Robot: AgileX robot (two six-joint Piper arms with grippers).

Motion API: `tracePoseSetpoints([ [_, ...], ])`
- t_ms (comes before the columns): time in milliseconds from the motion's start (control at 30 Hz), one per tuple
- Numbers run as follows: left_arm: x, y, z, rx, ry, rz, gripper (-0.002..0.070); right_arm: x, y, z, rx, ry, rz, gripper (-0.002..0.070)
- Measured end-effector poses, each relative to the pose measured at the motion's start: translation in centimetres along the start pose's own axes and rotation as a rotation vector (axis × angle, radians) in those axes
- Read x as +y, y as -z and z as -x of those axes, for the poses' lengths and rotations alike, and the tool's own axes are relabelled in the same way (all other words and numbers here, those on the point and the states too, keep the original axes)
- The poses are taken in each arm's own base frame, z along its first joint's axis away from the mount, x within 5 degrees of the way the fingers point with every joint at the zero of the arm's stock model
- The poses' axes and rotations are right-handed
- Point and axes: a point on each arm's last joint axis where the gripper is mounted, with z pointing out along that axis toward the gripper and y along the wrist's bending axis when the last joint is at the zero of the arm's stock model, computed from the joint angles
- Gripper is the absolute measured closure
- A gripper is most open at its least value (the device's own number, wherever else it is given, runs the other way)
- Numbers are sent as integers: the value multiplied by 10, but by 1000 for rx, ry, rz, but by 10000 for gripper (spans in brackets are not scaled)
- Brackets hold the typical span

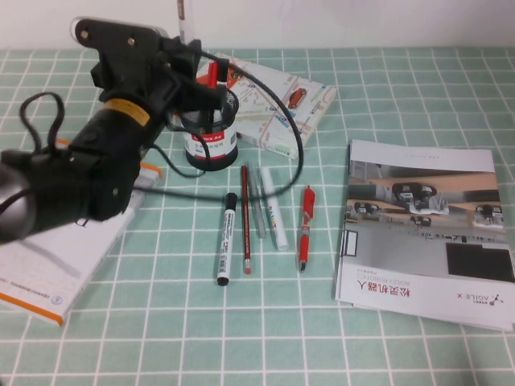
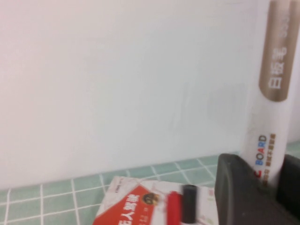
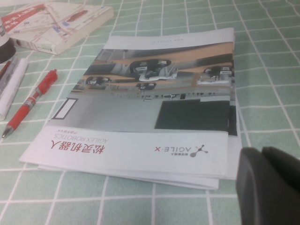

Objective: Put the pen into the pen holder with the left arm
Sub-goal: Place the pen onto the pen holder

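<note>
Overhead — left gripper (image 2: 274, 187) gripping pen (image 2: 272, 93) above pen holder (image 1: 211, 129)

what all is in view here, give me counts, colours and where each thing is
pen holder: 1, black mesh, back centre-left
pen: 1, white, upright above the holder
black-ended marker: 1, white, row in front of holder, leftmost
thin red pen: 1, next in row
grey pen: 1, next
white marker: 1, next
red pen: 1, rightmost
booklets: at least 2, grey-white, right
box: 1, white-red, behind holder
book: 1, white, left
left gripper: black, shut on pen
right gripper: black, by booklet corner
</note>
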Motion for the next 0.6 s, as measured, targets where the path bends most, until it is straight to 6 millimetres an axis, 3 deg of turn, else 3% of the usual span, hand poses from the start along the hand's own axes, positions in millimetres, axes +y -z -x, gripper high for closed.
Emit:
tracePoseSetpoints([
  [333,28,-60,-35,90,82,70,560,0,0,0,0,0,0,696],
  [600,26,-76,-56,133,107,47,560,0,0,0,0,0,0,696],
])
